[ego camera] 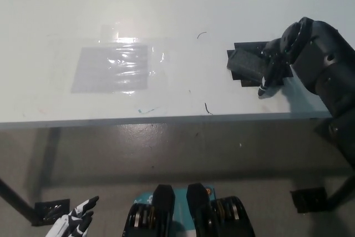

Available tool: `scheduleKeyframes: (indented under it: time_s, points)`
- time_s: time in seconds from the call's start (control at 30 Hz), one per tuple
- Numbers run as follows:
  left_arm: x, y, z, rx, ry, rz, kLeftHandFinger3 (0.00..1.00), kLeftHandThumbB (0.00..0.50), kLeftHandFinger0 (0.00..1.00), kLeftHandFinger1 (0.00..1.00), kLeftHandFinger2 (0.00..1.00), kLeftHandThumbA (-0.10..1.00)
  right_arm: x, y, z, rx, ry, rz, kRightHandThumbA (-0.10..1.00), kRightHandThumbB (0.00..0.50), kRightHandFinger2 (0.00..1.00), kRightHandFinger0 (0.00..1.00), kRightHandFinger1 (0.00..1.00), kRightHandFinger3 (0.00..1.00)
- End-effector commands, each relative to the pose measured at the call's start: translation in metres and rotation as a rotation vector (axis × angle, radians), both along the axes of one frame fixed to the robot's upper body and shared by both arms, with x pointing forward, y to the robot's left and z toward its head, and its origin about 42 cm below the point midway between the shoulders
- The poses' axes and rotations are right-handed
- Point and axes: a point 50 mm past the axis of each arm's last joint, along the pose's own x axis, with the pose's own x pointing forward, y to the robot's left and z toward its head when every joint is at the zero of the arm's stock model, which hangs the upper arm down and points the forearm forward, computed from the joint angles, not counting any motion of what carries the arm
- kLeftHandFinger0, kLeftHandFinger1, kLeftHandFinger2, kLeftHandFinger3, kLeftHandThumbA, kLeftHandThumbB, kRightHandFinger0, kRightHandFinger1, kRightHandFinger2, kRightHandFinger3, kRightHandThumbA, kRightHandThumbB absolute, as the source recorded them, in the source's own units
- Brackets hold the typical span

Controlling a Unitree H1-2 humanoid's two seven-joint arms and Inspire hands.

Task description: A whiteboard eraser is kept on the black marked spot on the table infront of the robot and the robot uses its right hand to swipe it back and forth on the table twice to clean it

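The dark grey rectangular whiteboard eraser (248, 65) lies on the black marked spot (282, 76) near the right edge of the white tabletop (166, 4), a little back from the front edge. The spot's black corners show around the eraser at the back and at the right, so the eraser has not left its starting place — by that reading no swipe has begun.

The black right robot hand (272, 62) is down at the eraser's right end, its fingers (265, 84) draped over that end and reaching toward the front edge. It touches the eraser or sits just over it; whether the fingers have closed firmly on it cannot be told from this view, since the hand covers that end.

The white left robot hand (75, 223) rests below the front edge, at the far left and out of the work, with only its fingertips in view, spread apart and holding nothing.

Toward the left of the tabletop lies a glossy clear plastic sheet over a grey rectangular patch (111, 67), and a few small dark pen marks (208, 107) sit near the front edge between the sheet and the eraser.

As it looks, the reach is done, whether or not the grip is yet made — both back-and-forth swipes are left to do.
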Motion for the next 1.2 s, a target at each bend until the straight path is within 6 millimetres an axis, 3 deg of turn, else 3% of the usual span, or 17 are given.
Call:
scheduleKeyframes:
  time_s: [0.0,0.03,0.1,0.27,0.33,0.37,0.4,0.43,0.47,0.5,0.53,0.57,0.63,0.7,0.87,0.93,1.17]
  points:
    - [0.001,0.000,0.011,0.026,-0.048,-0.044,1.00,0.442,1.00,1.00,1.00,0.90,0.004,0.009,0.013,-0.024,-0.050,0.020,1.00,0.343,1.00,1.00,1.00,1.00]
    - [0.001,0.001,0.011,0.021,-0.051,-0.044,1.00,0.437,1.00,1.00,1.00,0.89,0.003,0.011,0.012,-0.044,-0.034,0.047,1.00,0.322,1.00,1.00,1.00,1.00]
    - [0.001,0.002,0.012,0.023,-0.052,-0.046,1.00,0.436,1.00,1.00,1.00,0.89,0.003,0.013,0.011,-0.089,-0.035,0.081,1.00,0.331,1.00,1.00,1.00,1.00]
    - [0.005,0.002,0.014,0.027,-0.058,-0.053,1.00,0.430,1.00,1.00,1.00,0.88,0.007,0.013,0.023,-0.069,-0.095,0.032,1.00,0.299,1.00,1.00,1.00,1.00]
    - [0.006,0.002,0.015,0.030,-0.060,-0.055,1.00,0.432,1.00,1.00,1.00,0.88,0.010,0.012,0.029,-0.019,-0.255,-0.051,0.54,0.330,1.00,1.00,1.00,1.00]
    - [0.007,0.001,0.015,0.031,-0.061,-0.058,1.00,0.432,1.00,1.00,1.00,0.88,0.012,0.012,0.030,-0.032,-0.315,-0.061,0.38,0.349,1.00,0.88,1.00,1.00]
    - [0.007,0.001,0.015,0.031,-0.064,-0.061,1.00,0.431,1.00,1.00,1.00,0.88,0.013,0.012,0.033,-0.090,-0.457,-0.055,0.18,0.271,0.95,0.68,0.86,1.00]
    - [0.008,0.001,0.016,0.031,-0.066,-0.063,1.00,0.429,1.00,1.00,1.00,0.88,0.014,0.011,0.034,-0.105,-0.487,-0.051,0.08,0.298,0.83,0.50,0.71,1.00]
    - [0.009,0.001,0.016,0.029,-0.068,-0.065,1.00,0.428,1.00,1.00,1.00,0.88,0.014,0.011,0.034,-0.106,-0.520,-0.040,0.00,0.226,0.64,0.37,0.52,1.00]
    - [0.009,0.001,0.016,0.029,-0.069,-0.067,1.00,0.427,1.00,1.00,1.00,0.88,0.014,0.011,0.035,-0.098,-0.567,-0.033,-0.09,0.182,0.39,0.07,0.22,1.00]
    - [0.008,0.001,0.016,0.028,-0.068,-0.068,1.00,0.433,1.00,1.00,1.00,0.87,0.014,0.012,0.037,-0.090,-0.587,-0.035,-0.10,0.141,0.27,0.01,0.06,1.00]
    - [0.008,0.001,0.017,0.027,-0.067,-0.069,1.00,0.434,1.00,1.00,1.00,0.86,0.015,0.013,0.038,-0.074,-0.609,-0.039,-0.10,0.138,0.19,0.00,0.00,1.00]
    - [0.008,0.001,0.018,0.032,-0.071,-0.073,1.00,0.438,1.00,1.00,1.00,0.84,0.015,0.013,0.040,-0.068,-0.632,-0.039,-0.10,0.157,0.28,0.02,0.08,1.00]
    - [0.010,0.001,0.019,0.042,-0.069,-0.074,1.00,0.453,1.00,1.00,1.00,0.84,0.015,0.014,0.042,-0.078,-0.646,-0.039,-0.10,0.165,0.29,0.01,0.10,1.00]
    - [0.012,0.001,0.021,0.049,-0.061,-0.077,1.00,0.485,1.00,1.00,1.00,0.80,0.016,0.012,0.046,-0.091,-0.652,-0.039,-0.10,0.182,0.21,0.00,0.02,1.00]
    - [0.013,0.001,0.022,0.054,-0.065,-0.081,1.00,0.492,1.00,1.00,1.00,0.79,0.016,0.010,0.046,-0.096,-0.652,-0.039,-0.10,0.173,0.24,0.00,0.05,1.00]
    - [0.015,0.000,0.023,0.052,-0.068,-0.083,1.00,0.500,1.00,1.00,1.00,0.76,0.017,0.005,0.046,-0.102,-0.658,-0.052,-0.10,0.176,0.16,0.00,0.00,1.00]
